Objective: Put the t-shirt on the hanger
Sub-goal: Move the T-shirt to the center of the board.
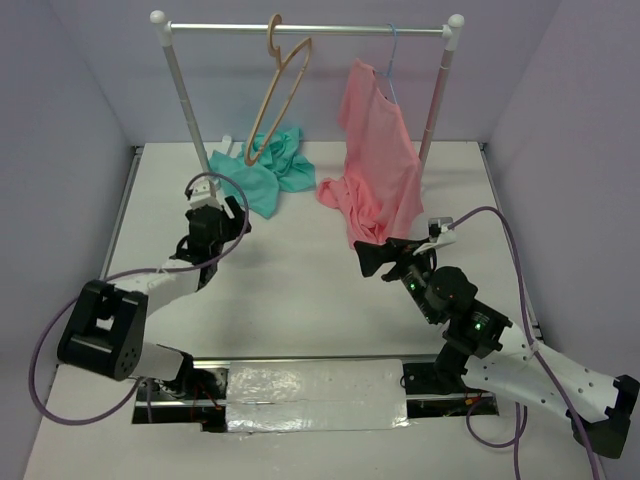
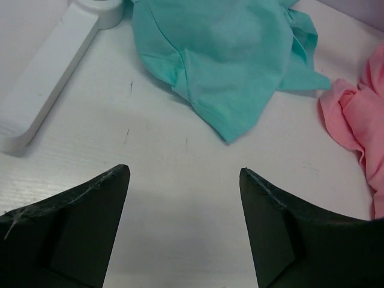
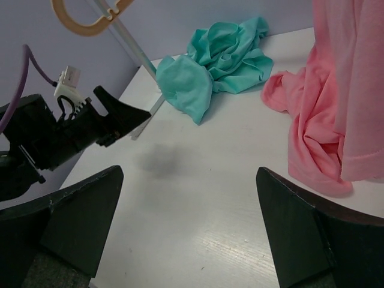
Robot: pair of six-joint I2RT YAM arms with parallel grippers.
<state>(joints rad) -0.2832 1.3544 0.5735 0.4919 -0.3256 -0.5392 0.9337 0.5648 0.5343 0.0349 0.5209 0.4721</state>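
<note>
The teal t-shirt (image 1: 265,170) lies crumpled on the table at the back, beside the rack's left post; it also shows in the left wrist view (image 2: 222,60) and the right wrist view (image 3: 219,57). The tan wooden hanger (image 1: 280,85) hangs empty by its hook from the rack's rail, above the t-shirt; its lower curve shows in the right wrist view (image 3: 90,21). My left gripper (image 1: 238,215) is open and empty above the table, a little short of the t-shirt's near corner (image 2: 185,171). My right gripper (image 1: 365,258) is open and empty (image 3: 189,171), in front of the pink cloth.
A pink shirt (image 1: 380,160) hangs from a thin blue wire hanger (image 1: 391,60) on the rail (image 1: 330,30), its lower part heaped on the table (image 3: 318,138). The rack's white foot (image 2: 48,78) lies left of the t-shirt. Purple walls enclose the back and sides.
</note>
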